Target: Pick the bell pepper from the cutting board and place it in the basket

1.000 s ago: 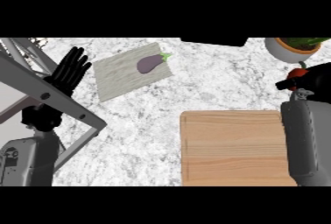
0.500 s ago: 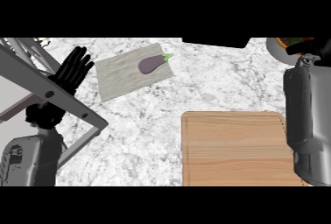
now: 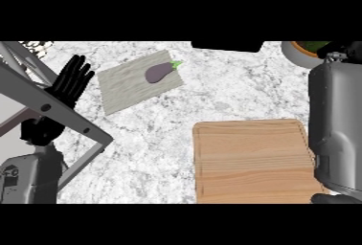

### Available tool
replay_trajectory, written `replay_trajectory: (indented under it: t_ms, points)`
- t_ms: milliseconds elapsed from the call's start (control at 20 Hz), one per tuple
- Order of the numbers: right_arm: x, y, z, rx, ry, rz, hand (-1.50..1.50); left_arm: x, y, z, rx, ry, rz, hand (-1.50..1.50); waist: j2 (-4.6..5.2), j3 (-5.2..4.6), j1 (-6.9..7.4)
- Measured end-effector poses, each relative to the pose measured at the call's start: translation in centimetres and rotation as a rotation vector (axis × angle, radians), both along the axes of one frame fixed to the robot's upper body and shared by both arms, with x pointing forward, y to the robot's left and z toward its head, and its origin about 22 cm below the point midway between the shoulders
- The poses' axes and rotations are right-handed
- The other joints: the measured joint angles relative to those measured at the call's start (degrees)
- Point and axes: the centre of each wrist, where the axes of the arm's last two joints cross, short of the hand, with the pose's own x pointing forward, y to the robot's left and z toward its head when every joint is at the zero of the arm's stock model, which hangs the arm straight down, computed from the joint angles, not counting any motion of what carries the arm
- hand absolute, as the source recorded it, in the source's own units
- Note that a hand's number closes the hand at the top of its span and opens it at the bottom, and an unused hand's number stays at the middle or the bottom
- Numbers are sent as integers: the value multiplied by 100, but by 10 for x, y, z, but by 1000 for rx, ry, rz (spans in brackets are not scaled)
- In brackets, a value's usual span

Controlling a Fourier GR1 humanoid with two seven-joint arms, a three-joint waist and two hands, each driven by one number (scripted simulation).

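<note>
Left hand [image 3: 71, 81]: fingers straight, holding nothing, resting at upper left
Right hand: hidden past the forearm [image 3: 338, 119]; grasp cannot be told
Bell pepper: unseen
Cutting board [image 3: 251, 160]: bare, lower centre
Basket [image 3: 300, 52]: upper right; release low over its rim

Counter layout, placed from the cutting board

The cutting board [image 3: 251, 160] lies on the counter [image 3: 233, 91], toward the near right. Behind it and to the left lies a mat [image 3: 130, 86], with an eggplant [image 3: 159, 72] on its far right part. A potted plant sits behind the board to the right, at the far edge. A frame [image 3: 67, 119] crosses well left of the board, and the left hand [image 3: 71, 81] shows past it, beside the mat.
</note>
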Motion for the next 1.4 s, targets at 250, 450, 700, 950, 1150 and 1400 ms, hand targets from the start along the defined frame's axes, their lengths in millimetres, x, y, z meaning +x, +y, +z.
replay_trajectory:
  t_ms: [250, 450, 700, 950, 1150, 1400]
  points:
    - [2, 3, -4, -12, 38, -45, 150, -6, 6, -2, -2, -1, 29, 0, -31, 2, -129]
    - [-3, 0, -9, -15, 41, -73, 150, -11, 12, -4, -3, 0, 54, 0, -62, -1, -244]
    - [-11, -6, -23, -11, 54, -105, 150, -16, 18, -6, -6, -2, 75, 0, -84, 10, -352]
    - [-21, -18, -36, 14, 73, -135, 150, -19, 21, -7, -4, -3, 93, 0, -96, -2, -419]
    - [-29, -29, -48, 53, 85, -148, 150, -21, 19, -6, -3, 4, 118, 0, -117, -24, -431]
    - [-35, -36, -56, 86, 82, -147, 150, -20, 18, -5, 8, 10, 120, 0, -147, -86, -421]
